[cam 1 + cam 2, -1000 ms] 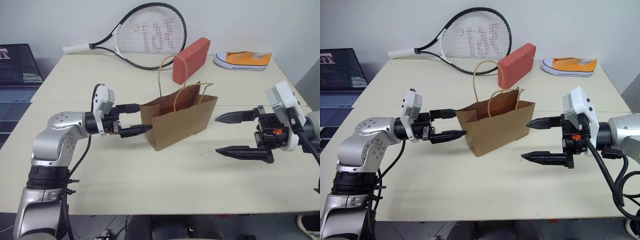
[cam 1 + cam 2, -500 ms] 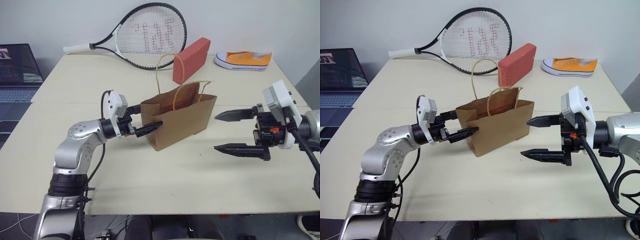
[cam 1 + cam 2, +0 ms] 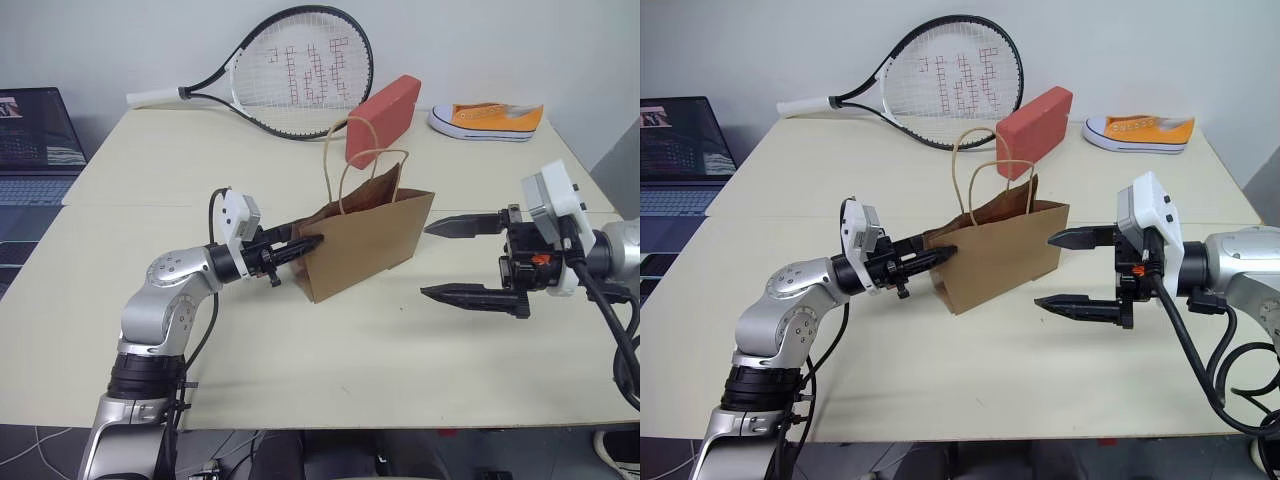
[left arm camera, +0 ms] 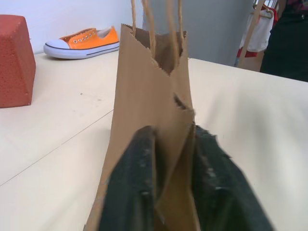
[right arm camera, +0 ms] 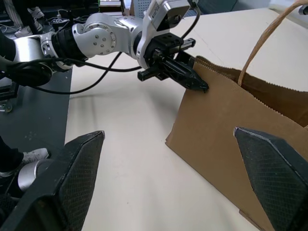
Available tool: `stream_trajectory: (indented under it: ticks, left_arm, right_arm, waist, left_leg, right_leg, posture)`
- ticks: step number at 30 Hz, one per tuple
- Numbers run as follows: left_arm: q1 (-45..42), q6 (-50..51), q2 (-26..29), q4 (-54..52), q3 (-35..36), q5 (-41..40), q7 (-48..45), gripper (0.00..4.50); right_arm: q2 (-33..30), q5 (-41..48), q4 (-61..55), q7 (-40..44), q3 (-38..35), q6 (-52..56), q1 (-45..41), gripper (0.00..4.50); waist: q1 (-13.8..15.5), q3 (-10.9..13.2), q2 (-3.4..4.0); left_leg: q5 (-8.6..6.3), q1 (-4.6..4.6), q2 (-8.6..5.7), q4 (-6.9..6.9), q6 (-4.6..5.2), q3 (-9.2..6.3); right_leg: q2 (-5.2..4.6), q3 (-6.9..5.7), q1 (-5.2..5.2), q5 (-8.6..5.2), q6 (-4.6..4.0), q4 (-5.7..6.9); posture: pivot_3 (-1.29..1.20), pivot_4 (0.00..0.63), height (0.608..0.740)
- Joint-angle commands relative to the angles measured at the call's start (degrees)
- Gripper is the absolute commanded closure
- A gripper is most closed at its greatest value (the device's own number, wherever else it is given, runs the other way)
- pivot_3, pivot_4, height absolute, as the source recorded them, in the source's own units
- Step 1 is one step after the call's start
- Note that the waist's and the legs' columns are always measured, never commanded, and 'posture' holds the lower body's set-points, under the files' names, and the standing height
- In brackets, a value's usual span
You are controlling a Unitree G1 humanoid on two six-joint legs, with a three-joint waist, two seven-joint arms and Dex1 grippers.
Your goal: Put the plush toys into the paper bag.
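The wide cream table (image 3: 330,350) carries the brown kraft paper bag with thin tan loop handles (image 3: 372,243), standing near its middle. The left hand (image 3: 308,243) is clamped on the bag's narrow side panel, fingers pinched together on the paper. The right hand (image 3: 462,259) hovers just beside the bag's other end, its fingers wide apart and empty. A hard pull from that thin pinch could tear or crumple the paper, tip the light bag, or press its mouth flat, leaving no opening for plush toys.
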Motion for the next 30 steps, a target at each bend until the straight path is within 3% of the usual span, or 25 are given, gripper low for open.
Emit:
stream_trajectory:
  ticks: [1,8,14,22,29,30]
  left_arm:
    - [-1.3,-2.88,-0.7,-0.72,0.81,-0.26,0.55,4.46]
    - [-3.32,-1.24,-0.06,1.42,2.09,-3.18,-1.89,4.46]
    - [-8.98,0.88,3.64,5.62,-1.93,-4.13,-12.84,4.46]
    - [-19.39,-2.8,-0.15,21.83,-7.52,-0.07,-22.75,4.46]
    - [-23.65,-9.34,-1.51,32.83,-9.66,6.01,-25.05,4.46]
    - [-24.35,-10.02,-1.34,34.14,-9.85,6.85,-25.37,4.28]
  right_arm:
    - [0.08,-1.59,-1.37,-0.26,-0.77,-2.33,0.2,0.0]
    - [2.58,-7.95,-3.42,-1.66,-1.62,-9.32,3.81,0.0]
    - [-3.03,0.83,-5.98,0.54,-9.6,-3.06,8.37,0.0]
    - [-6.84,12.52,-11.28,-3.85,-27.9,5.28,18.57,0.0]
    - [-7.39,13.73,-14.09,-9.47,-29.69,5.73,22.16,0.0]
    - [-7.52,13.95,-14.09,-9.8,-29.61,5.63,22.26,0.0]
  waist:
    - [0.0,0.0,0.0]
    - [0.02,0.0,-0.01]
    - [0.06,0.0,0.0]
    - [0.3,-0.02,-0.04]
    - [0.06,-0.03,-0.04]
    - [0.08,-0.03,-0.04]
  left_leg:
    - [0.0,0.0,0.0,0.0,0.0,0.0]
    - [0.0,0.01,0.0,0.0,0.0,0.0]
    - [0.0,-0.01,-0.01,0.0,0.0,-0.01]
    - [0.0,0.0,-0.04,0.04,0.0,-0.03]
    - [0.0,0.04,-0.03,0.04,0.01,-0.03]
    - [0.0,0.03,-0.03,0.06,0.01,-0.03]
  right_leg:
    - [0.0,0.0,0.0,0.0,0.0,0.0]
    - [0.0,0.0,0.0,0.01,0.03,0.01]
    - [0.0,-0.01,0.0,0.0,0.0,0.01]
    - [0.0,0.0,0.12,-0.1,-0.17,-0.04]
    - [0.02,0.01,0.11,-0.11,-0.18,0.01]
    - [0.02,0.01,0.11,-0.11,-0.18,-0.01]
  posture:
    - [0.0,0.15,0.74]
    - [0.0,0.15,0.74]
    - [0.0,0.15,0.74]
    - [0.0,0.15,0.74]
    - [0.0,0.15,0.74]
    - [0.0,0.15,0.74]
